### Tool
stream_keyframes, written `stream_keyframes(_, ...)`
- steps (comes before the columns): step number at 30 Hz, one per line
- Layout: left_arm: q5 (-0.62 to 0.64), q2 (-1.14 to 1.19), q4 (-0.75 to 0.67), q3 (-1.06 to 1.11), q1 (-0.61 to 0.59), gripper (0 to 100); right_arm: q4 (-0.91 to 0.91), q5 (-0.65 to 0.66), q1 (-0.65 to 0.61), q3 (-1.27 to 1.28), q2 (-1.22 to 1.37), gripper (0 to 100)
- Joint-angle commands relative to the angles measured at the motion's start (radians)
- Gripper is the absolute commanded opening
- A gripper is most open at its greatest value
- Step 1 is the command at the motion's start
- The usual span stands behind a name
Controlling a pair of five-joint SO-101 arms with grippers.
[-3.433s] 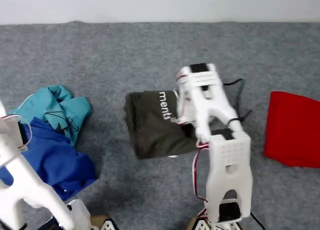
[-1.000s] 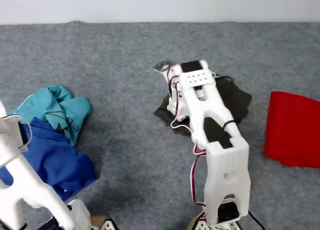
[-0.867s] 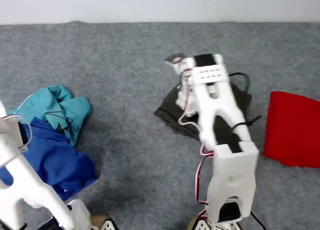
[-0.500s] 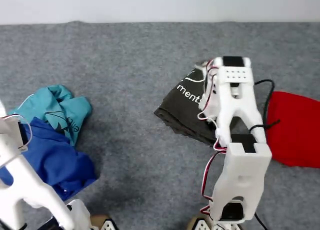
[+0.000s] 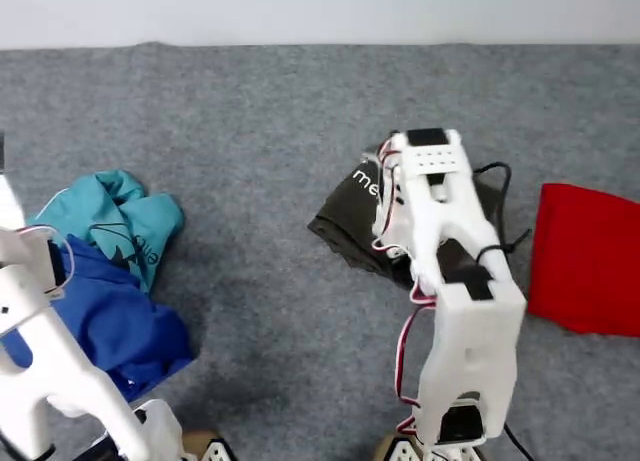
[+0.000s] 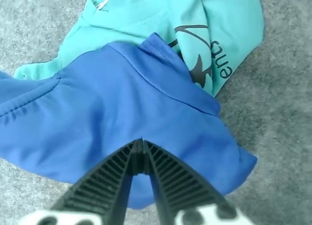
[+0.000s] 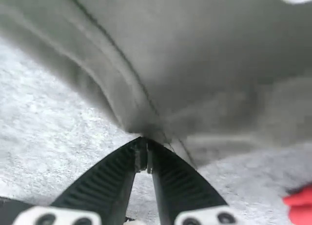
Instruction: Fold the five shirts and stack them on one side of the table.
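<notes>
The right jaws are clamped together on a crease of the dark shirt [image 7: 195, 54], and the rest of that shirt spreads out past the tips as a loose, lopsided bundle on the grey bench [image 5: 250, 111]. It's thin, floppy jersey with a seam ridge running right into the pinch. To do this step well, the arm should probably keep the grip on that doubled edge, carry it low and slow so the cloth drags flat instead of bunching, and only let go once the edges line up. The fuzzy bench cover looks grippy, so a fast pull would likely skew the fold.

The red shirt [image 5: 585, 261] lies off to the side of the right jaws, apart from the dark one, already a neat flat rectangle, so that's the obvious stacking spot.

The left jaws are together with their tips well above the blue shirt [image 6: 122, 103], which is smooth and slightly shiny. No cloth is actually pinched. The teal shirt [image 6: 161, 20] sits crumpled just beyond it, partly tucked under
</notes>
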Motion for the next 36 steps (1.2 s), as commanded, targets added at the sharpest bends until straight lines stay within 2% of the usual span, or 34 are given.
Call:
stream_keyframes(1,-0.006,-0.018,-0.009,-0.005,0.006,1,0.002,-0.011,0.028,-0.003,-0.194,0.9)
stream_keyframes(8,-0.008,-0.018,-0.009,-0.005,0.006,1,-0.11,-0.012,0.097,-0.002,-0.286,1.2)
stream_keyframes(10,-0.008,-0.018,-0.009,-0.005,0.006,1,-0.125,-0.064,0.113,-0.002,-0.274,1.2)
stream_keyframes(14,-0.008,-0.018,-0.009,-0.005,0.008,1,-0.14,-0.293,0.105,-0.002,-0.262,1.3)
stream_keyframes(19,-0.008,-0.018,-0.009,-0.005,0.008,1,-0.275,-0.706,0.108,0.005,-0.237,1.6)
stream_keyframes(22,-0.008,-0.018,-0.009,-0.005,0.008,1,-0.338,-0.798,0.09,0.0,-0.182,11.3)
stream_keyframes(25,-0.008,-0.018,-0.005,-0.005,0.008,1,-0.371,-0.908,0.091,-0.002,-0.125,30.9)
stream_keyframes(28,-0.008,-0.018,-0.003,-0.005,0.006,1,-0.384,-0.964,0.093,-0.002,-0.073,48.1)
stream_keyframes(36,-0.008,-0.018,-0.006,0.024,0.006,1,-0.437,-0.984,0.105,-0.002,0.047,50.4)
